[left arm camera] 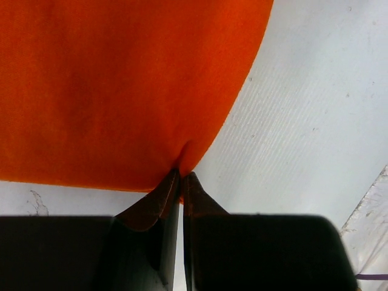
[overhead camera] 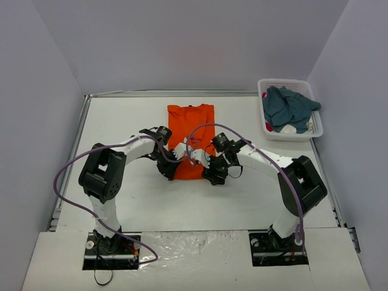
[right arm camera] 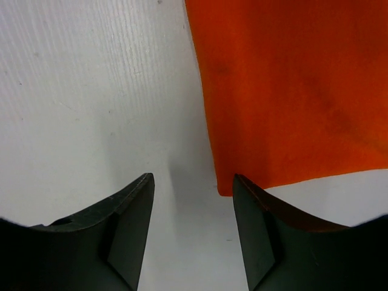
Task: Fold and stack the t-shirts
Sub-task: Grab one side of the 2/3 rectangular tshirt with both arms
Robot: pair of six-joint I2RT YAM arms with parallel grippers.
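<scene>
My L gripper (left arm camera: pixel 182 180) is pinched tight on near-left hem of plain bright-orange cloth t-shirt (left arm camera: pixel 109 91). R gripper (right arm camera: pixel 193 182) gapes empty at near-right corner, prob. to grab for fold.

One t-shirt (overhead camera: pixel 191 124) on the table (overhead camera: pixel 121 121), mid-way — other t-shirt (overhead camera: pixel 290 107) in the basket (overhead camera: pixel 296 136), far-right corner.

This reads as a robotics lab cell. A plain white surface (overhead camera: pixel 145 206) sits boxed in by bare pale grey walls (overhead camera: pixel 182 42) at the back and both sides, with a metal rail (overhead camera: pixel 74 151) along its left edge. Two white-and-black arms, the left arm (overhead camera: pixel 102 176) and the right arm (overhead camera: pixel 303 182), are bolted at the near edge, each trailing a loose purple cable (overhead camera: pixel 57 182). The shiny sheet (overhead camera: pixel 194 248) around their bases may be plastic film; the top view is too coarse to tell.
</scene>
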